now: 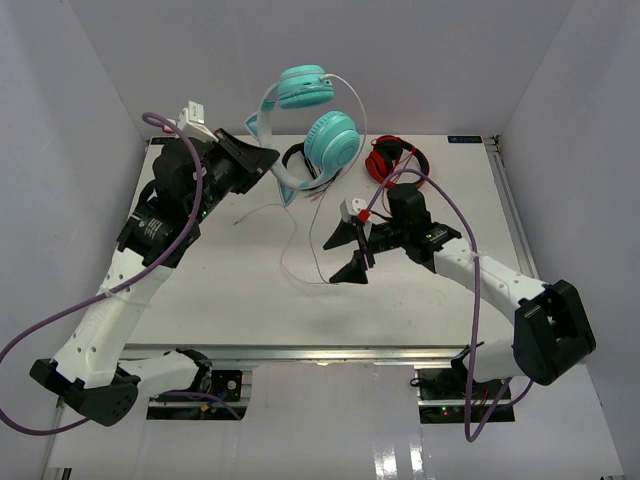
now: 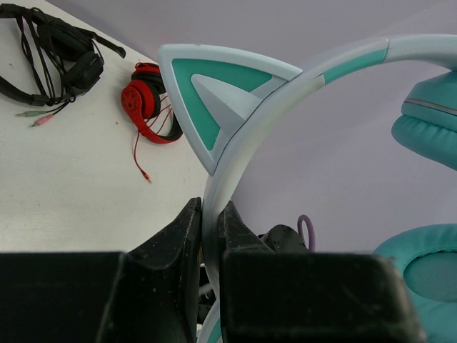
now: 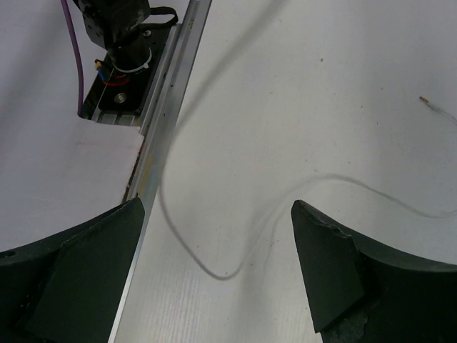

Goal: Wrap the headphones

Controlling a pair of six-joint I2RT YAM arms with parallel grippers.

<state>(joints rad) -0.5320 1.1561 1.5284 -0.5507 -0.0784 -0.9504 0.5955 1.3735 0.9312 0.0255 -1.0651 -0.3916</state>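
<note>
The teal headphones (image 1: 330, 140) hang in the air over the table's back, both round ear cups up. My left gripper (image 1: 268, 160) is shut on their pale headband (image 2: 214, 189), just below a cat ear (image 2: 214, 93). Their thin white cable (image 1: 285, 240) drops to the table and loops forward. My right gripper (image 1: 346, 252) hovers open well above the table, by the hanging cable. In the right wrist view the cable (image 3: 221, 275) hangs in the air between the fingers of that gripper (image 3: 218, 207), touching neither. The cable's plug end (image 3: 426, 101) rests farther off.
Black headphones (image 2: 57, 50) and red headphones (image 2: 146, 103) lie at the table's back, near the teal pair. The metal rail of the table's front edge (image 3: 164, 107) runs close to my right gripper's left finger. White walls enclose the sides.
</note>
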